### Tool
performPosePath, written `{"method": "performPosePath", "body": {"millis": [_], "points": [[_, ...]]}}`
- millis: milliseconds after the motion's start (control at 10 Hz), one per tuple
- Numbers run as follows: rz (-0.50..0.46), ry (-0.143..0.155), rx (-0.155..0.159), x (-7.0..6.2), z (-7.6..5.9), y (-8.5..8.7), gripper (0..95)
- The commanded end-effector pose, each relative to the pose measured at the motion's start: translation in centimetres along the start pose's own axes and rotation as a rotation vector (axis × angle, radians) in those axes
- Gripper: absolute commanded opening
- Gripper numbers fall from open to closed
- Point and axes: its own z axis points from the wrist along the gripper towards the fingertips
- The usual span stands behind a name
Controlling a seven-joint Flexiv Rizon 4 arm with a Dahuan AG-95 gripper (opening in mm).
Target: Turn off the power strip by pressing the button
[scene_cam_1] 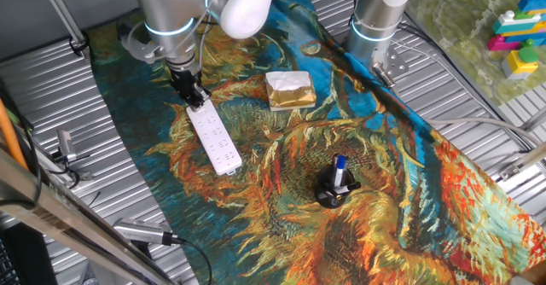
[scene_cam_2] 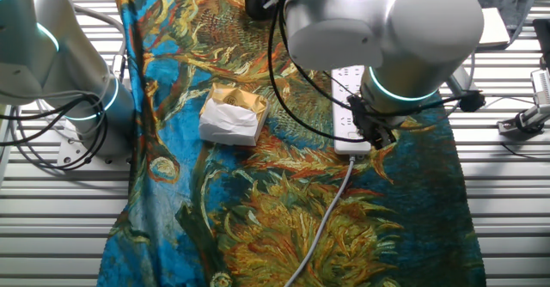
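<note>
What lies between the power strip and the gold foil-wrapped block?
Only bare patterned cloth lies between the power strip and the gold foil-wrapped block; one fixed view shows this most plainly.

Gold block (scene_cam_1: 290, 90), pen holder (scene_cam_1: 335, 190), toy bricks (scene_cam_1: 517, 34)

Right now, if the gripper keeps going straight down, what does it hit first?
Most likely the near end of the long white plastic power strip; the gripper points down right at it, though whether they touch is unclear.

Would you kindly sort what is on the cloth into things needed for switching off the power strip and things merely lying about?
For the job:
power strip
tool, down at the strip's end

Lying about:
gold foil-wrapped block
black pen holder with a blue pen
toy bricks, off the cloth
</note>
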Motion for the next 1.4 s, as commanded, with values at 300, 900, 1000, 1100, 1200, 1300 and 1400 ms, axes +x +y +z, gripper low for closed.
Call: {"method": "performPosePath", "body": {"millis": [300,900,1000,1100,1200,1300,1400], "points": [[0.003,0.011,0.015,0.4,0.0,0.1,0.0],[0.006,0.035,0.030,1.1,-0.4,0.4,0.0],[-0.013,0.036,0.022,1.1,-0.4,0.4,0.0],[-0.014,0.041,0.029,1.1,-0.4,0.4,0.0],[-0.015,0.053,0.040,1.1,-0.4,0.4,0.0],[-0.016,0.053,0.041,1.1,-0.4,0.4,0.0],[-0.033,0.051,0.037,1.1,-0.4,0.4,0.0]]}}
